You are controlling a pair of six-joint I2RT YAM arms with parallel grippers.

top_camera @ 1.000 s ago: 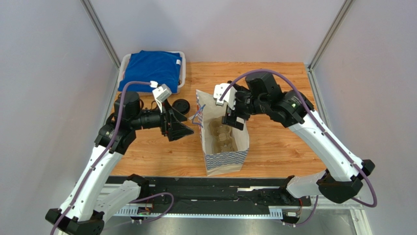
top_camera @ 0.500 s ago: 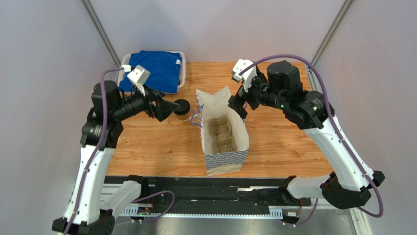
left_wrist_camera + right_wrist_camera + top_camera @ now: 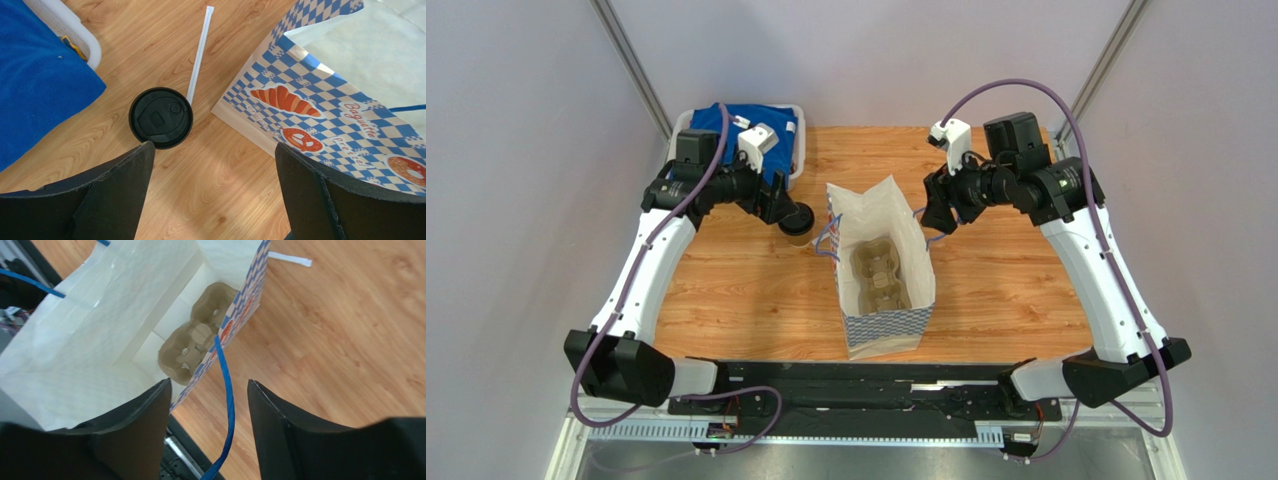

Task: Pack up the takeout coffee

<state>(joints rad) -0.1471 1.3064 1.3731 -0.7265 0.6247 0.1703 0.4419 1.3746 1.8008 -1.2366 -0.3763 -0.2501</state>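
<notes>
Not packed yet. The small tan paper cup with round black plastic lid (image 3: 161, 118) stands on the wooden surface (image 3: 1006, 290), just beside the left wall of the blue-checked white paper bag (image 3: 891, 325).

Your left claw (image 3: 215, 160) hangs over the cup, spread wide and empty.

Your right claw (image 3: 209, 390) has its jaws apart, with the bag's blue handle (image 3: 229, 405) running between them, unpinched.

The top view hides part of the thin white wrapped straw (image 3: 199, 50) beside the cup; the left wrist view shows it.

Overhead view of whole table (image 3: 1006, 280), wrist views close, downward, all sharing the bag (image 3: 886, 325)
</notes>
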